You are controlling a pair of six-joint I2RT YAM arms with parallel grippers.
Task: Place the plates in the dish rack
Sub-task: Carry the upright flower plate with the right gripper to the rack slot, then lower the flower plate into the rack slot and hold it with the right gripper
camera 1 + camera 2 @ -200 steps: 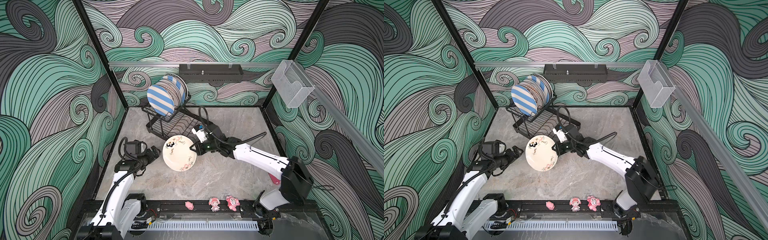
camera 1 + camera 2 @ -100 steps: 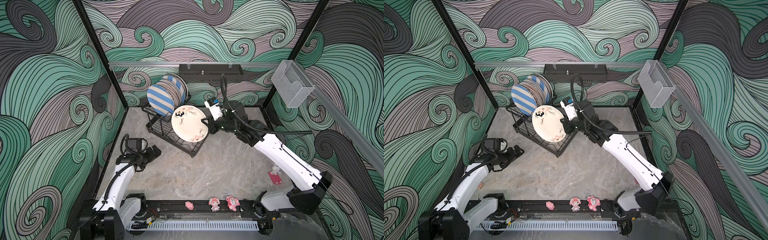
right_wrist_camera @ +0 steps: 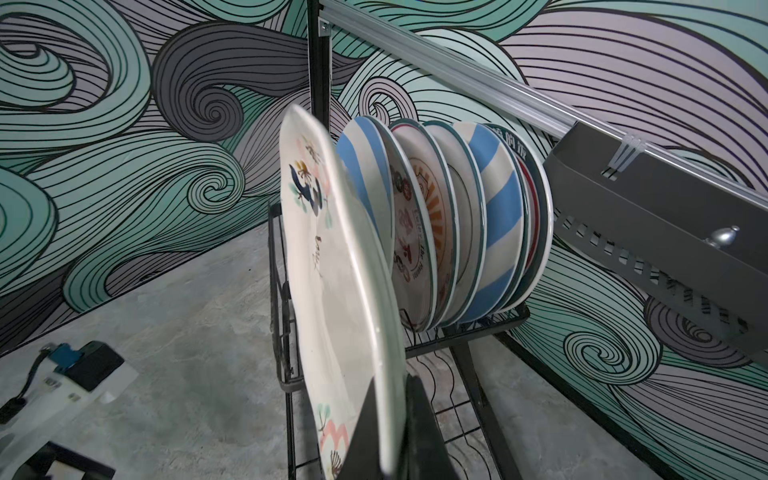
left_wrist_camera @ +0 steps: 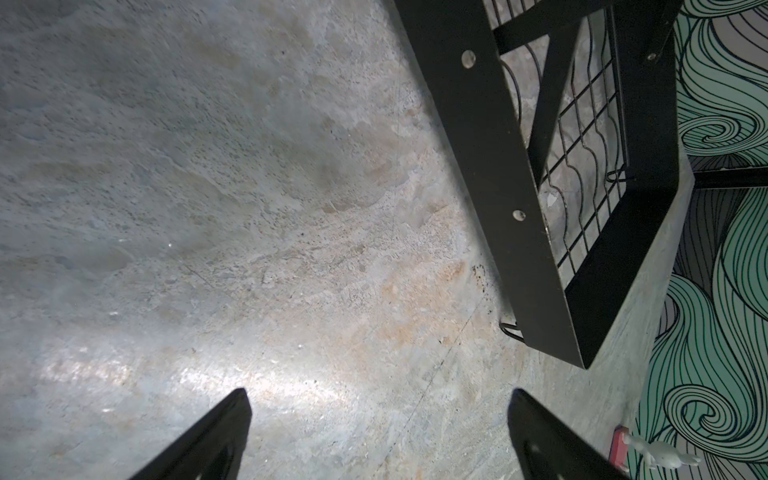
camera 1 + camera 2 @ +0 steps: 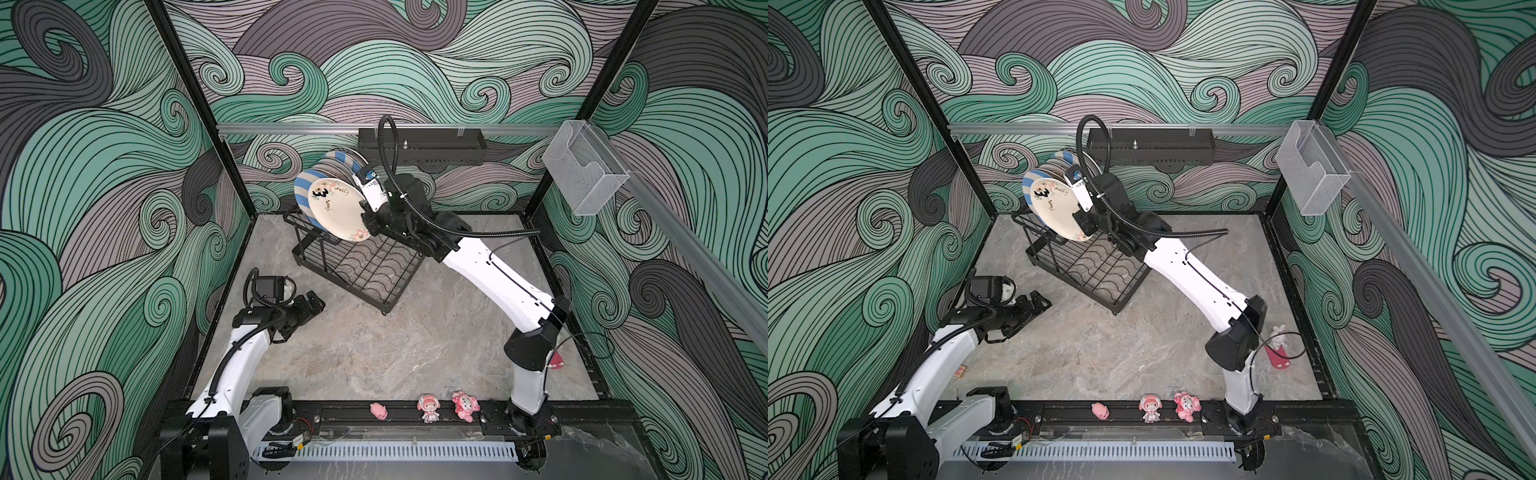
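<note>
The right gripper is clamped on the lower rim of the cream floral plate, one finger on each face, as the right wrist view shows. The plate stands on edge, tilted, at the front end of the dish rack's raised upper tier, with the black "3" on its face turned away from the other plates. Just behind it stand the racked plates, a tight row on edge filling the slots, and the nearest of them is a blue-striped plate. A gap shows between that one and the held plate at the top and narrows toward the bottom; whether the held plate's lower edge sits in a slot cannot be told. The rack's flat lower tray with wavy wires lies bare in front of and below the gripper. Behind the row, the black wall shelf hangs close to the last plate. The left gripper hovers low over the worktop, fingers apart and holding nothing, well clear of the rack's near corner. Small pink figurines line the front rail, far from both arms.
</note>
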